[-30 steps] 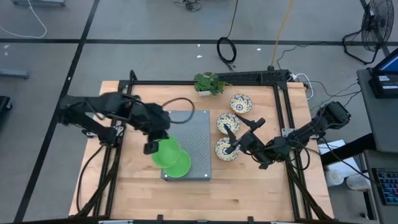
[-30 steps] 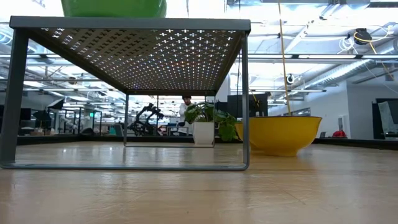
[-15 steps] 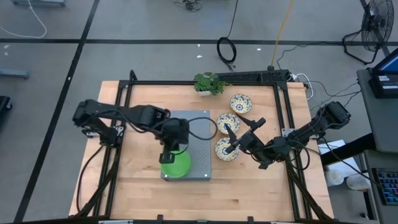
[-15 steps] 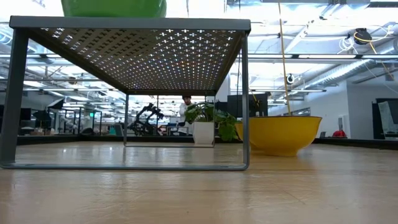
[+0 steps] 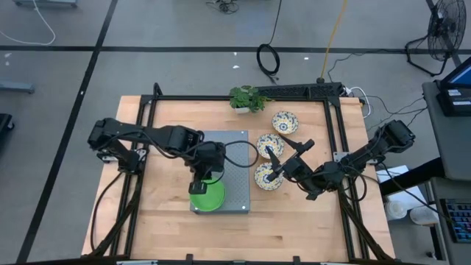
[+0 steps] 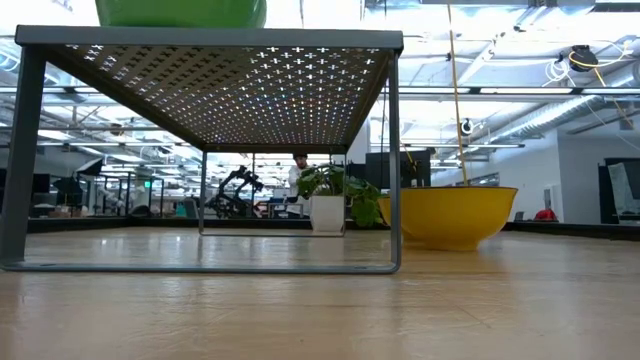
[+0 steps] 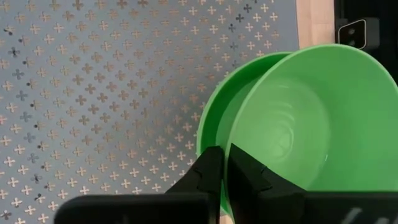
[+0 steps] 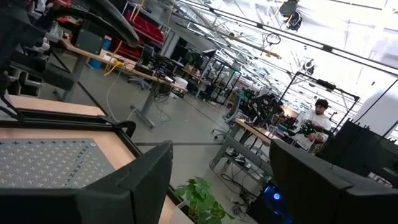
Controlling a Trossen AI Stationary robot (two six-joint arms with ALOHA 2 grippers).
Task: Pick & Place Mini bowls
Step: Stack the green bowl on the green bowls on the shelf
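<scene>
Robotics lab / open workshop hall. Concrete floor w/ taped lines (image 5: 96, 51) is running round the bench, cables (image 5: 268, 59) lying loose, a fan (image 5: 445, 29) standing by. Rows of workbenches (image 8: 124, 65), exposed ceiling trusses (image 8: 249, 31), other robot arms (image 6: 237, 190) and a person (image 8: 314, 118) working in the bkgd.

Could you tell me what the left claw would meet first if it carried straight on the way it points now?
The left claw points down, pinching the rim of a green bowl. Directly beneath sits another green bowl, nested on the grey tray; it would likely press into that.
</scene>
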